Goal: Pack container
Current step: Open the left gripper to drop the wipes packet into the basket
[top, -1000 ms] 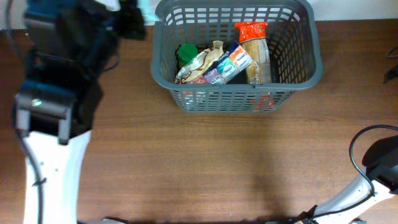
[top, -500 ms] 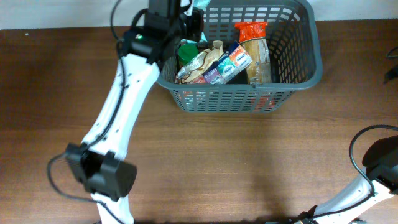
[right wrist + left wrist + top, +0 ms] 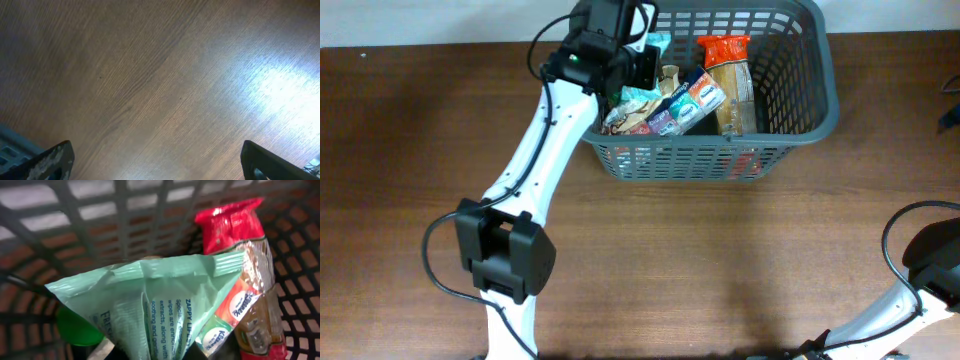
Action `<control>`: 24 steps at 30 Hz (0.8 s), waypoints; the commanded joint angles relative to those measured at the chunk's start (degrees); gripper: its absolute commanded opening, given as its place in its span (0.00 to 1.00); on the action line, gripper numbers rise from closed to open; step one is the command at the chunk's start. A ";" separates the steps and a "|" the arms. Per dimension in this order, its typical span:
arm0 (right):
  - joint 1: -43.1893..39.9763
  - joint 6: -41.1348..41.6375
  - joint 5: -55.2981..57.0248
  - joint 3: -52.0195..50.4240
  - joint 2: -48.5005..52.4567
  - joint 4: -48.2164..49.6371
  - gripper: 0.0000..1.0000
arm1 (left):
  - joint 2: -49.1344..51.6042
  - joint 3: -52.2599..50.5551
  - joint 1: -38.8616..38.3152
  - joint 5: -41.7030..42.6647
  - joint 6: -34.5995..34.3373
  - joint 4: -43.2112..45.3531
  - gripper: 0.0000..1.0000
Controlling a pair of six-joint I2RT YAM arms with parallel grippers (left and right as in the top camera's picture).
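The dark grey basket (image 3: 815, 110) stands at the table's back edge and holds several packets, among them a red-topped bag (image 3: 728, 72) and a green-lidded item. My left gripper (image 3: 646, 62) is over the basket's left part, shut on a pale green wipes packet (image 3: 165, 300), which also shows in the overhead view (image 3: 656, 46). In the left wrist view the packet hangs in front of the lattice wall (image 3: 90, 225), with the red-topped bag (image 3: 235, 230) to its right and a green lid (image 3: 75, 330) at lower left. My right gripper (image 3: 155, 160) is open above bare table.
Brown wooden table (image 3: 720, 260). The right arm's base and cable (image 3: 920, 270) are at the lower right corner. The left arm's base (image 3: 505, 255) stands at lower left, the arm stretched up to the basket.
My left arm has swung from the far left of the table over to the basket, carrying the pale green packet above its left part. The basket's contents have not moved.
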 commanded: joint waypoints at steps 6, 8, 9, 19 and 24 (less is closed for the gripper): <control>-0.02 0.50 -0.09 -0.24 -0.11 0.04 0.99 | 1.20 0.35 -0.66 1.20 -0.52 -0.44 0.44; -0.02 0.50 -0.07 -0.24 -0.11 0.04 0.99 | 1.20 0.59 -0.55 1.20 -0.52 -0.52 0.68; -0.02 0.50 -0.09 -0.24 -0.11 0.04 0.99 | 1.18 0.76 -0.44 1.20 -0.52 -0.59 0.73; -0.02 0.50 -0.07 -0.24 -0.11 0.04 0.99 | -2.62 14.60 1.64 -3.52 -0.33 -12.04 0.99; -0.02 0.50 -0.09 -0.24 -0.11 0.04 0.99 | -10.29 23.96 3.89 -5.27 2.14 -19.47 0.99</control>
